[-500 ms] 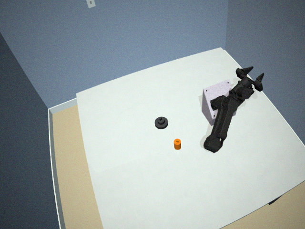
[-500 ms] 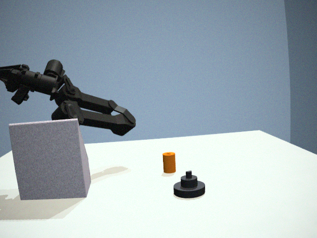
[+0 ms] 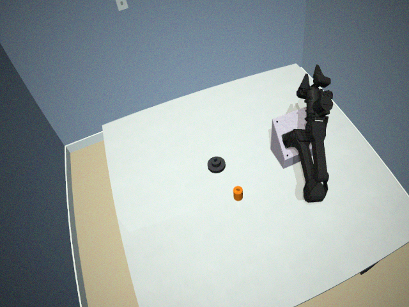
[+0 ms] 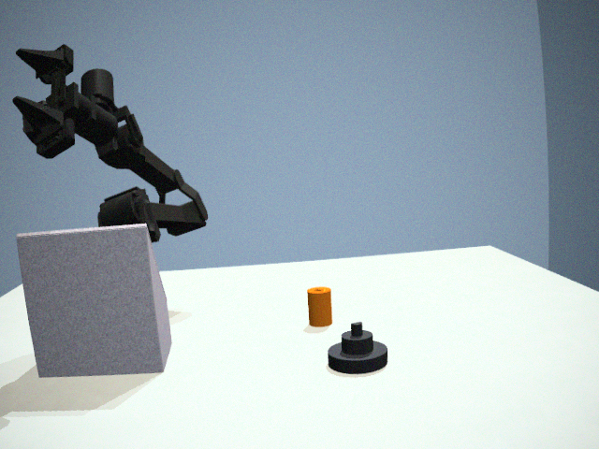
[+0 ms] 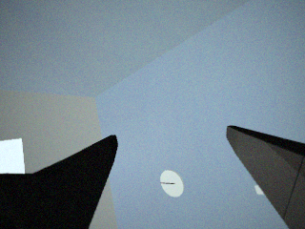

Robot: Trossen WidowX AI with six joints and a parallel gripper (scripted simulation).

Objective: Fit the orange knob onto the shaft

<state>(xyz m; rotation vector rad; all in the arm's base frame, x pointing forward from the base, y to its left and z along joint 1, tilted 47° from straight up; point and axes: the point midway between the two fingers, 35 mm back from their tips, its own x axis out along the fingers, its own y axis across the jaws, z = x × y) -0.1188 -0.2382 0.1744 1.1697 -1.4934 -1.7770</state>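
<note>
The orange knob (image 3: 238, 194) (image 4: 319, 307) stands upright on the table, its hole facing up. The dark round pedestal (image 3: 211, 169) (image 4: 357, 361) stands near it, with a raised collar and the short dark shaft (image 4: 357, 328) pointing up from its centre. The shaft is bare. Which way its flat side faces cannot be told. My gripper (image 3: 311, 70) (image 4: 16, 76) (image 5: 170, 135) is open and empty. It is high up, beyond the mounting block and far from the knob and the pedestal. Neither knob nor pedestal shows in the wrist view.
A pale lilac wedge-shaped block (image 3: 278, 145) (image 4: 92, 301) stands under the arm, well away from the pedestal. The arm's elbow (image 3: 315, 191) reaches over the table. Walls stand behind the white table (image 3: 178, 251). The wrist view shows walls and a pale disc (image 5: 172, 190).
</note>
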